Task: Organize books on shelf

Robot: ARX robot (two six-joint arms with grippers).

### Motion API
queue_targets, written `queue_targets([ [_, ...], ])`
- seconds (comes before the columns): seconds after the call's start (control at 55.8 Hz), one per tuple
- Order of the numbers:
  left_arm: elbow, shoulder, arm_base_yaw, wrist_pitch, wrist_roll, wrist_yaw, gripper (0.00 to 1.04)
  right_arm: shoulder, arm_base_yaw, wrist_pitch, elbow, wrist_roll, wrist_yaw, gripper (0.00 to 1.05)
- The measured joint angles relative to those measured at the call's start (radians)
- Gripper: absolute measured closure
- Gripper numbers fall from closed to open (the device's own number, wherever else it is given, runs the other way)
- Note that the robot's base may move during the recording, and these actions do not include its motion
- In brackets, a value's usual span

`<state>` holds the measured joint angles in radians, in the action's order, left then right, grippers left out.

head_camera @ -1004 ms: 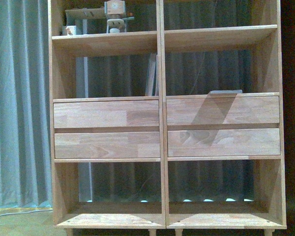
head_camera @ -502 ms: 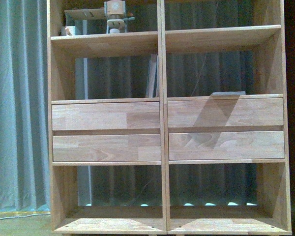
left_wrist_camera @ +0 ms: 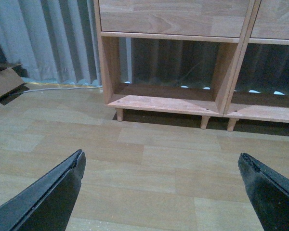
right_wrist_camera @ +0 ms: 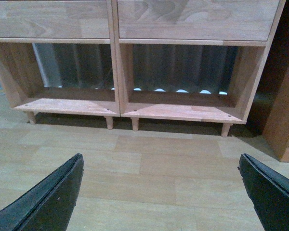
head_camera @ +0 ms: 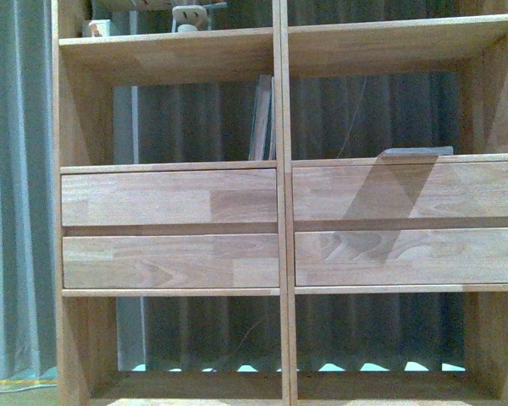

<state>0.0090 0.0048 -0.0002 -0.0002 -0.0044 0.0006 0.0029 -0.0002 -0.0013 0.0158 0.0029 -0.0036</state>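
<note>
Facing shelf [head_camera: 169,55], left gripper [left_wrist_camera: 160,156] and right gripper [right_wrist_camera: 160,158] both spread wide, empty. Upright books [head_camera: 262,118] sit just left of divider [head_camera: 286,254]; flat book [head_camera: 416,152] right of divider, not yet stood up, I reckon.

Light-wood shelf [head_camera: 169,199], grey pleated curtain [head_camera: 17,211]

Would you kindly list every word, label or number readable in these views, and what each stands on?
No readable text in any view.
Upright books: only thin edges show, no lettering legible.
Flat book: only its edge shows.
Drawer fronts: plain wood, unmarked.
</note>
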Motion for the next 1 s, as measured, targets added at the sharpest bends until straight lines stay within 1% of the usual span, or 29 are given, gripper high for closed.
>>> queue_targets([
  [1.004,0.000,0.000,0.000,0.000,0.000,-0.001,0.07,0.000,0.000,0.000,0.000,0.000,0.003,0.07],
])
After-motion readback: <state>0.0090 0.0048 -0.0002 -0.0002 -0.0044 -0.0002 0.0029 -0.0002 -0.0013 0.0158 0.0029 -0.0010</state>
